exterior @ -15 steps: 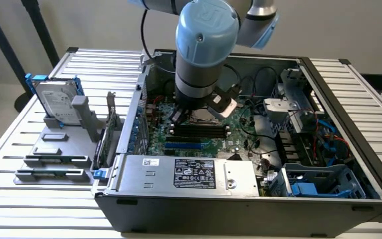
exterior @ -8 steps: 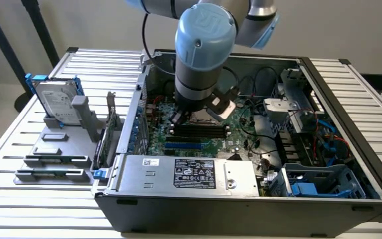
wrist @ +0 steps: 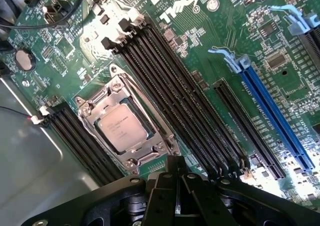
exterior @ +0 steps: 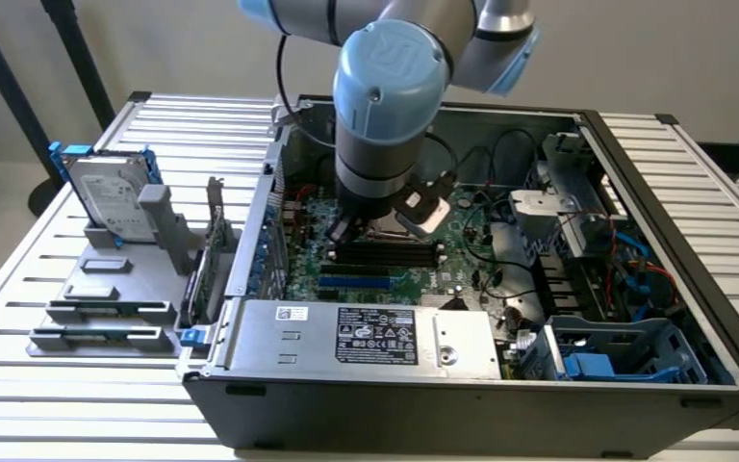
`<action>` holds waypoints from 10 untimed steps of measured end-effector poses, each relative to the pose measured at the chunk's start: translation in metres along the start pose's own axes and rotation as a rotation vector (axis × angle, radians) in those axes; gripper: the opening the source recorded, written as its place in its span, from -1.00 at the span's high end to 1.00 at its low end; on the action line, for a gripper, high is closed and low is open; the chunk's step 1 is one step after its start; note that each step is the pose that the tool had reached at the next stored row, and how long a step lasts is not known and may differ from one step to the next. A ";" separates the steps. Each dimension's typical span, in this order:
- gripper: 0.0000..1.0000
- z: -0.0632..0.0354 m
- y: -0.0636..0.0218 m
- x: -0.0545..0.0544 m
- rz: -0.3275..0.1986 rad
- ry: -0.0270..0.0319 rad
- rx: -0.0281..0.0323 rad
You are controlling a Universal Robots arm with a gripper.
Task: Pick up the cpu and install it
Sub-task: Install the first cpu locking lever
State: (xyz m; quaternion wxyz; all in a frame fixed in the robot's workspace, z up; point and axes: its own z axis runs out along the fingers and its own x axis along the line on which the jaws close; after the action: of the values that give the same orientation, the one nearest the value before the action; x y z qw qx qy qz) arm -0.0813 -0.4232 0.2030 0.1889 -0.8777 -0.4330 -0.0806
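Here the arm (exterior: pixel 389 106) hangs low over the motherboard (wrist: pixel 260 85) in the open computer case. Closer in, the wrist view shows the cpu (wrist: pixel 122 130) seated in its socket (wrist: pixel 145 156), the gripper (wrist: pixel 176 178) pressed together, empty, just beside.

The robot arm (exterior: pixel 376 106) reaches down from above, its grey forearm and blue-capped wrist joint pointing almost straight down, well inside the edges of the counter. In the wrist view the black claw (wrist: pixel 176 178) has its 2 fingers (wrist: pixel 167 186) pressed together, closed with nothing between them.
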 end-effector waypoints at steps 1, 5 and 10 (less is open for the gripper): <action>0.79 0.0014 -0.0006 0.000 0.000 0.0001 -0.0003; 0.79 0.0068 -0.0020 -0.001 -0.001 0.0017 -0.0023; 0.79 0.0125 -0.0014 -0.003 -0.003 0.0038 -0.0050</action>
State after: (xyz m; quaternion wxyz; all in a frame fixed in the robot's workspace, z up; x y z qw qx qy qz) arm -0.0842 -0.4192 0.1911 0.1874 -0.8774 -0.4337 -0.0836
